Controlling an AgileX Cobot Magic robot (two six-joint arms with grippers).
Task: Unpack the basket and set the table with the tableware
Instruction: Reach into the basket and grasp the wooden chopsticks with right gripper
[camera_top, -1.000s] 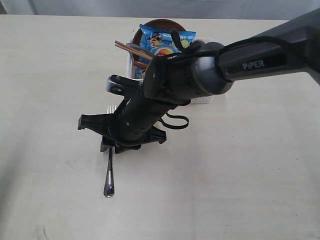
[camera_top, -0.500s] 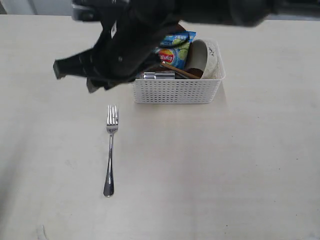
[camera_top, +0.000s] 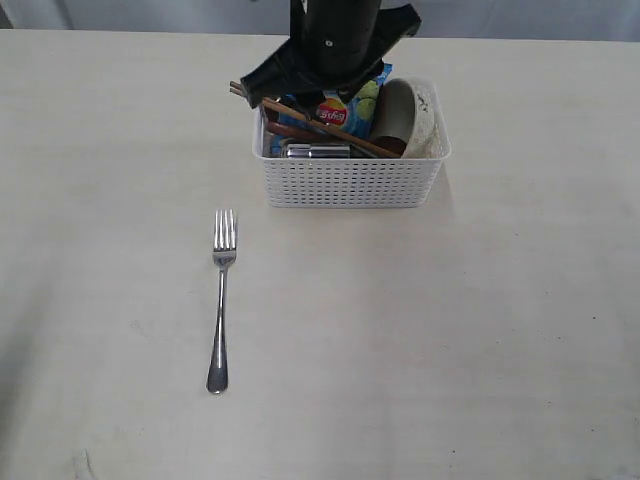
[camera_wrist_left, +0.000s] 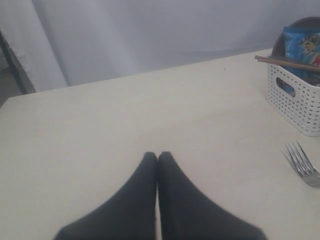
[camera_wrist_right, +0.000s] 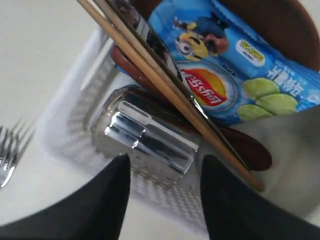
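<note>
The white basket (camera_top: 350, 182) stands at the back middle of the table (camera_top: 480, 330). It holds a steel cup (camera_wrist_right: 145, 135) lying on its side, brown chopsticks (camera_wrist_right: 165, 85), a dark red spoon (camera_wrist_right: 250, 147), a pale bowl (camera_top: 415, 115) and a reddish-brown plate (camera_wrist_right: 280, 25). A steel fork (camera_top: 220, 300) lies on the table in front of the basket, to its left. My right gripper (camera_wrist_right: 166, 159) hangs open just above the cup and holds nothing. My left gripper (camera_wrist_left: 158, 155) is shut and empty, well above bare table left of the fork (camera_wrist_left: 302, 162).
A blue chip bag (camera_wrist_right: 225, 65) leans against the plate inside the basket. The right arm (camera_top: 335, 40) reaches in from the back edge and hides the basket's far left corner. The basket's handle cut-out (camera_wrist_left: 285, 86) faces the left gripper.
The right arm has swung away from the fork and back over the basket. Its jaws now stand wider. The fork stays where it lay.
</note>
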